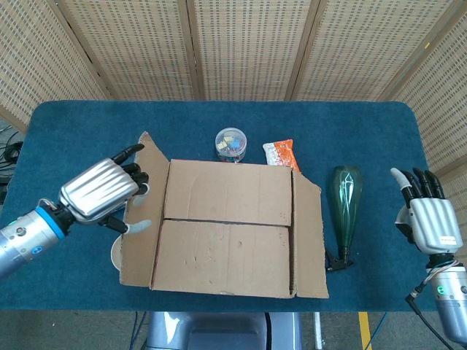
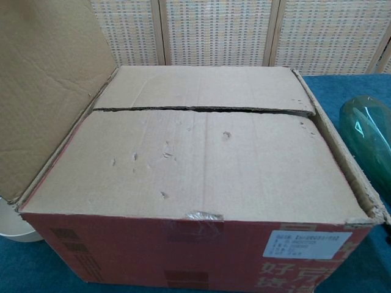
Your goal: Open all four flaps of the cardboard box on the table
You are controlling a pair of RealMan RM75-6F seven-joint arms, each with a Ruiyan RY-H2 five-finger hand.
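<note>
Your left hand [image 1: 102, 191] sits at nine o'clock of the cardboard box [image 1: 230, 230], fingers spread over the inner face of the left flap [image 1: 140, 219], thumb reaching its inner edge; whether it truly pinches the flap, you cannot tell from the head view. The chest view does not show the hand at all. That flap stands swung outward, and in the chest view its top is cut off by the frame. Beneath it, only a sliver of the cream bowl [image 2: 13, 223] peeks out; the flap hides the rest.

The box rests mid-table, toward six o'clock. Its two long flaps [image 1: 228, 194] lie flat and meet along a seam. The right flap [image 1: 309, 240] is folded out, roughly level.

At twelve o'clock of the box stand a clear round jar [image 1: 230, 144] and an orange snack packet [image 1: 281, 154], both partly hidden behind the far edge. At three o'clock lies a green glass bottle [image 1: 344, 204], cropped in the chest view.

Your right hand [image 1: 425, 219] hovers near the table's three o'clock edge, fingers extended and apart, holding nothing.
</note>
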